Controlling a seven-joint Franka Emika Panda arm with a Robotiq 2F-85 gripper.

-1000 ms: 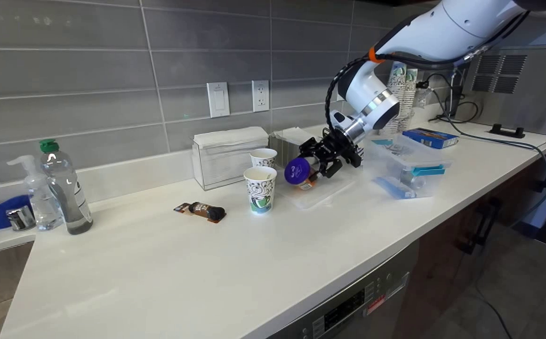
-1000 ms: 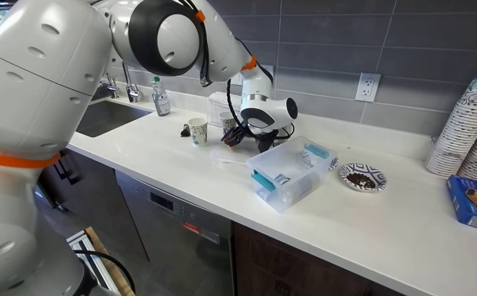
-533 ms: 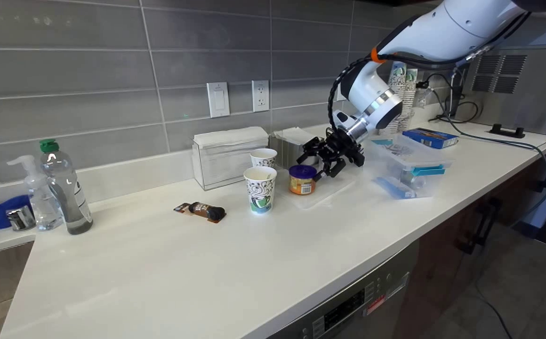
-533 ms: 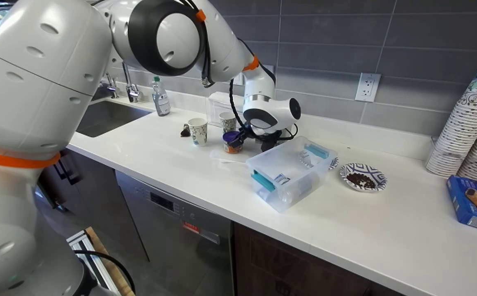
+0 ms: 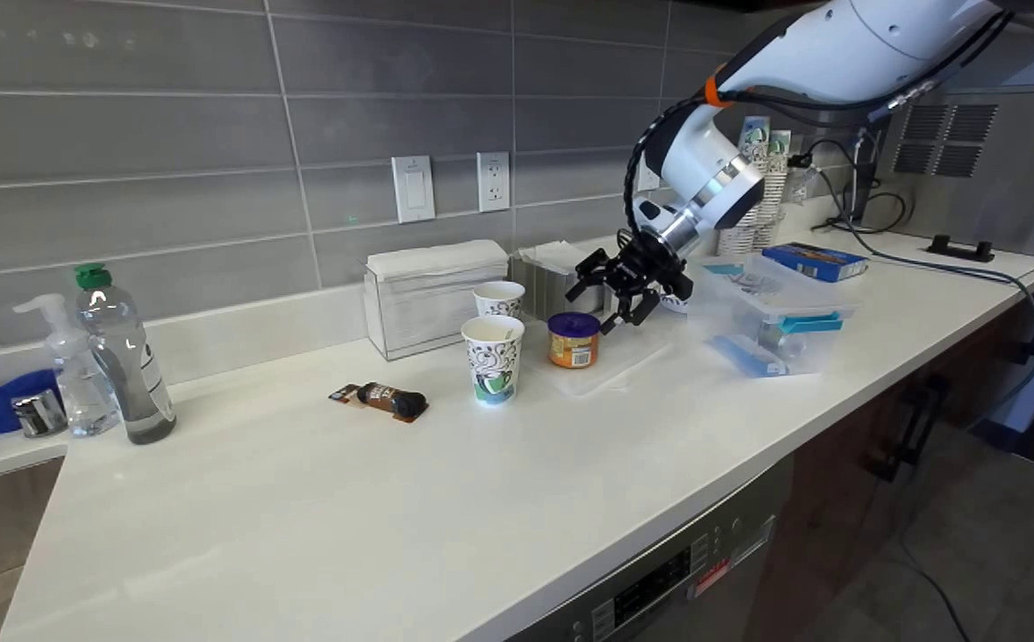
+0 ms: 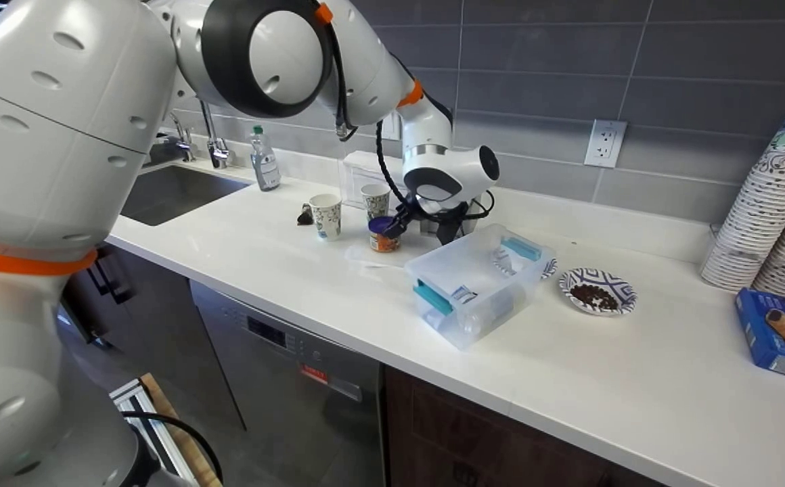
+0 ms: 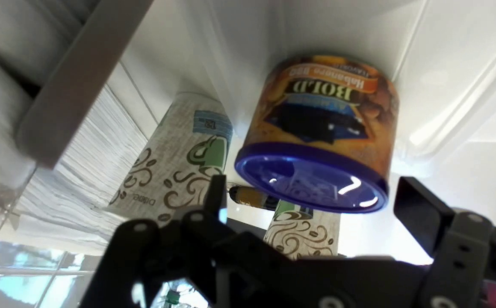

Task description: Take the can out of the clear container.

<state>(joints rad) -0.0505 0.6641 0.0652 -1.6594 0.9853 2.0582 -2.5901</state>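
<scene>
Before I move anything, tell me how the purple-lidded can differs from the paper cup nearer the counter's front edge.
The can is shorter than the paper cup. The can is lidded, orange and purple; the cup is open-topped, white and patterned. The can stands on a flat clear lid; the cup, on the counter. Both are round and upright.

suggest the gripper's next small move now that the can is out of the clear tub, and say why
Probably back the open gripper up and away from the Habanero BBQ can. It stands upright outside the clear plastic tub, and in the wrist view the spread fingers frame its purple lid.
</scene>
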